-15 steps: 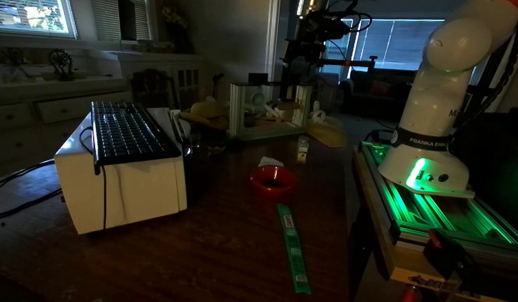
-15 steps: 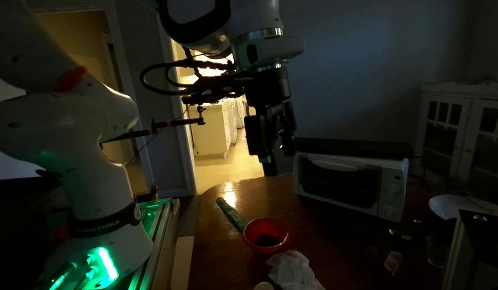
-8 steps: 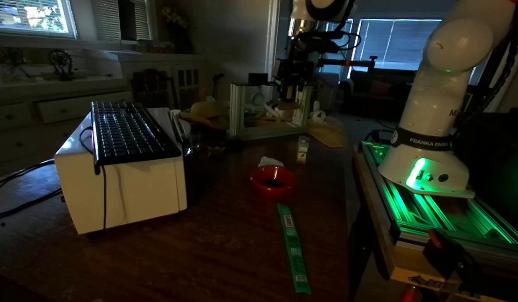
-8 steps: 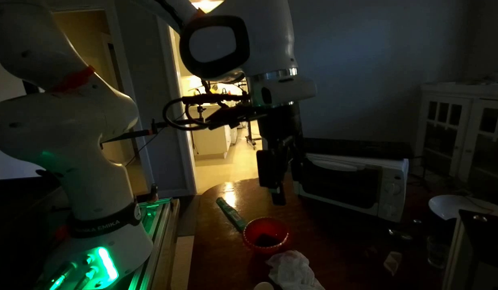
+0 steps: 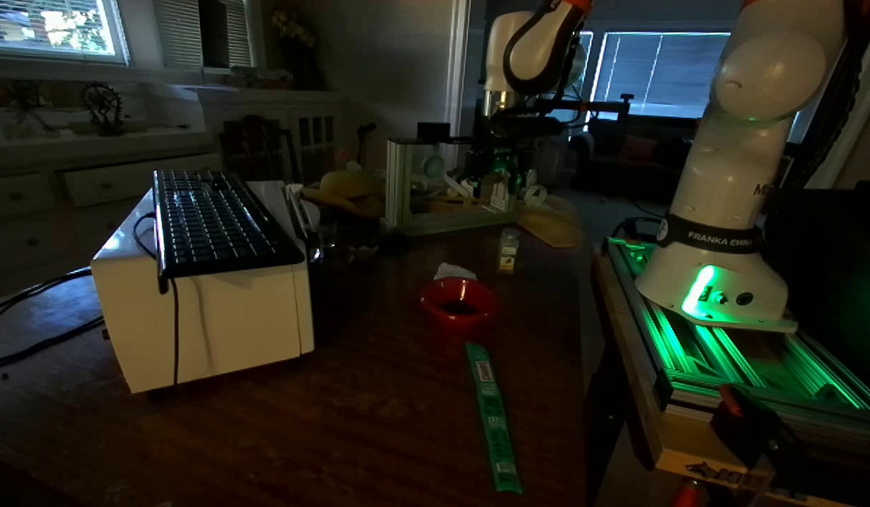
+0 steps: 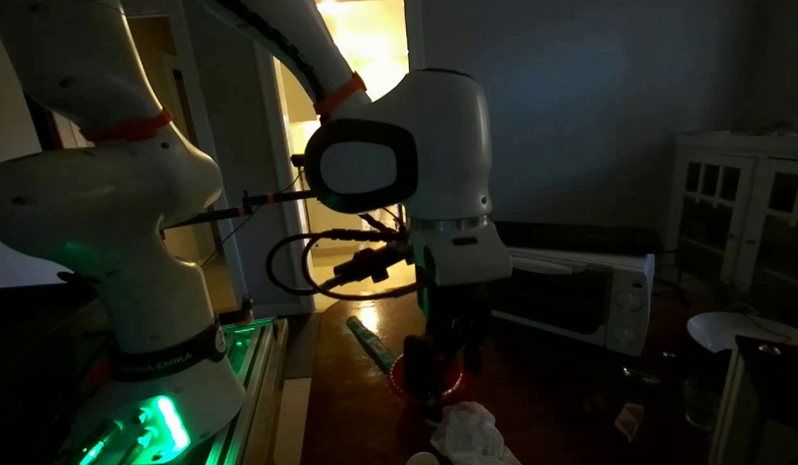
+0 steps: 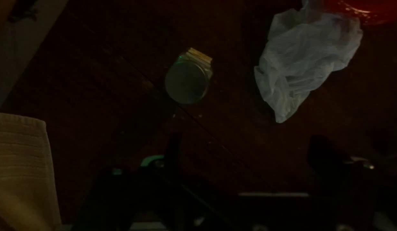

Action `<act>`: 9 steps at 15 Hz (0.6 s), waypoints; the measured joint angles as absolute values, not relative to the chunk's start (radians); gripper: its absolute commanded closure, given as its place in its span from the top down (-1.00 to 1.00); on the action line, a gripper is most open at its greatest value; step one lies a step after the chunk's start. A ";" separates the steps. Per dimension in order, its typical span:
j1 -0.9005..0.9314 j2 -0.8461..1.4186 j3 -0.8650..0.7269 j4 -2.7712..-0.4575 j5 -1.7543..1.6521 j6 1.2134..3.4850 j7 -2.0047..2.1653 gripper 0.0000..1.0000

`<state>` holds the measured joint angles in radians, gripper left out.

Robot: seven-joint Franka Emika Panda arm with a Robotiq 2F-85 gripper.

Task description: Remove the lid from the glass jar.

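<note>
Holds gripper (image 7: 246,144) spread wide above tbl (image 7: 99,96), w/ nothing in grasp. Sees glass jar (image 5: 507,252) near but apart from it, upright w/ lid (image 7: 186,82) on, betw. tan cloth (image 7: 22,170) & crumpled white bag (image 7: 304,54). Has red bowl (image 5: 458,303) beside bag, green pkt (image 5: 493,415) & toaster oven (image 6: 554,303) farther off.

Wall (image 6: 580,116) dim; window (image 5: 51,29) bright; doorway (image 6: 376,58) lit; 2 paned cabinet doors (image 6: 714,216).
</note>
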<state>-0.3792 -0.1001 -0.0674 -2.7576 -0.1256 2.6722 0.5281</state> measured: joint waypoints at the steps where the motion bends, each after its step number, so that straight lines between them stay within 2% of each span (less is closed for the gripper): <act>1: -0.379 -0.078 -0.087 -2.758 -0.136 2.672 0.533 1.00; 9: -0.365 0.034 -0.207 -2.756 -0.178 2.718 0.568 1.00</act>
<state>-0.3649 0.0345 -0.2065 -2.7558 -0.1780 2.7176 0.5683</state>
